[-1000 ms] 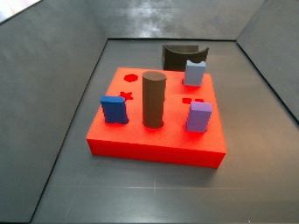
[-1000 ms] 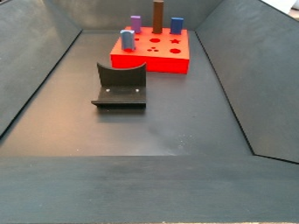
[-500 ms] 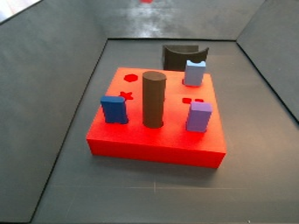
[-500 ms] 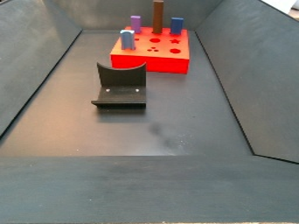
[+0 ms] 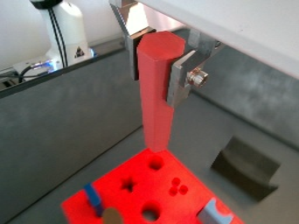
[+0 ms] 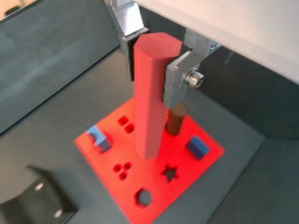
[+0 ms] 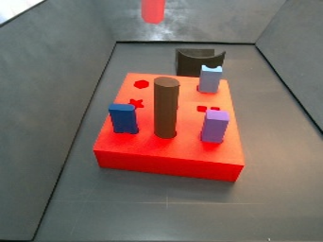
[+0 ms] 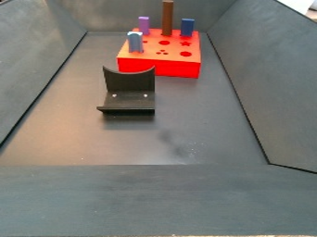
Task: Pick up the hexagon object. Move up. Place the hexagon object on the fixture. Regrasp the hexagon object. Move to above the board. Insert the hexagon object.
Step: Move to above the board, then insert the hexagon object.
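Observation:
My gripper (image 5: 156, 70) is shut on the top of the hexagon object (image 5: 155, 105), a long salmon-pink faceted rod that hangs upright between the silver fingers. Both wrist views show this grip (image 6: 155, 74). The rod (image 6: 149, 114) hangs above the bright-red board (image 6: 184, 168), which also shows in the wrist view (image 5: 131, 168). In a side view only the rod's lower end (image 7: 153, 9) shows at the top edge, high above the board (image 7: 171, 151). The dark fixture (image 7: 195, 61) stands behind the board; it also shows in the side view (image 8: 128, 91).
On the board stand a dark brown peg (image 7: 167, 107), a blue peg (image 7: 123, 117), a purple peg (image 7: 216, 125) and a light-blue peg (image 7: 210, 78). Grey sloping walls enclose the dark floor (image 8: 173, 139).
The rod's lower end has come down into the side view at the top edge; one second ago it was out of view. Board, pegs and fixture have not moved.

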Controlling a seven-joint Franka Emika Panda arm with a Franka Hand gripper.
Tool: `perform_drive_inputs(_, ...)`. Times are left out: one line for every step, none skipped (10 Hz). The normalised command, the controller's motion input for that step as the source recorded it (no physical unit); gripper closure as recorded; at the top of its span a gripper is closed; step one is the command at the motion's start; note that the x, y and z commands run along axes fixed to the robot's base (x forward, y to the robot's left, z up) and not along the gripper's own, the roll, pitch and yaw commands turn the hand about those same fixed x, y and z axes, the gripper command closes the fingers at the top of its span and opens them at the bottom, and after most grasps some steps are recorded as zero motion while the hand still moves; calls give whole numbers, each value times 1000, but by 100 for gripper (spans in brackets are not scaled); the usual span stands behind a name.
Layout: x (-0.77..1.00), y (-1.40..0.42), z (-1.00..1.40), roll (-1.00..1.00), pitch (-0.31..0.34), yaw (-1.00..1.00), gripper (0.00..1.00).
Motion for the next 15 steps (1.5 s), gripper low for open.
perform_drive_inputs(-55,22,-6,-550,-79,-58,100)
perform_drive_inputs(-34,8,-1,-310,-45,-29,100)
perform_drive_inputs(-21,11,-3,-205,-28,-22,100)
perform_drive_inputs(-43,0,0,0,-4,0,100)
perform_drive_inputs(0,0,-14,0,13,-131,100)
perform_drive_inputs(-74,229,-94,-14,0,-546,100)
perform_drive_inputs(0,406,-160,-17,46,-526,100)
perform_drive_inputs(0,543,-154,-24,80,-386,100)
perform_drive_inputs(0,611,-131,-59,81,-286,100)
perform_drive_inputs(0,654,-126,-97,91,-209,100)
perform_drive_inputs(0,623,-206,-131,51,-226,100)
perform_drive_inputs(0,371,-289,-219,-94,-386,100)
perform_drive_inputs(0,163,-371,-213,-274,-554,100)
perform_drive_inputs(0,0,-466,-146,-251,-857,100)
perform_drive_inputs(0,0,-440,-134,-254,-851,100)
